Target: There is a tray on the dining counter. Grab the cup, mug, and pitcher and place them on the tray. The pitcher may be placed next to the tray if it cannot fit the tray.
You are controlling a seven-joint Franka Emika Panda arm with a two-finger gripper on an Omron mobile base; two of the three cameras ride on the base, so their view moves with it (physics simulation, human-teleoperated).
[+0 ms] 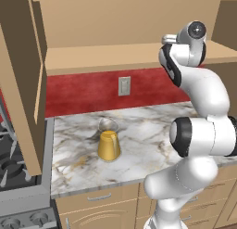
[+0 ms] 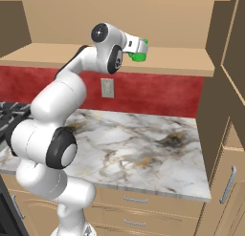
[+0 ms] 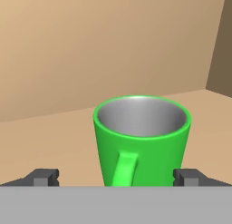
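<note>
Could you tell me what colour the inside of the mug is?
The mug is bright green outside and plain grey inside, clearest in the hand view.

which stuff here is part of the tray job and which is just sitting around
Part of the job:
- mug, upright on the cabinet shelf, just beyond the tips of the open gripper
- pitcher on the marble top by the stove

Just there:
- stove
- wall outlet

A home kitchen, plainly: below the pincer (image 3: 116,177) runs a veined marble countertop (image 1: 148,140) over tan drawers (image 2: 143,201), backed by a red splashback (image 1: 83,91) with a wall socket (image 1: 124,85). Down to its left sits a gas stove (image 1: 11,163), and tan wooden cupboards (image 2: 167,20) surround it at shelf height.
</note>
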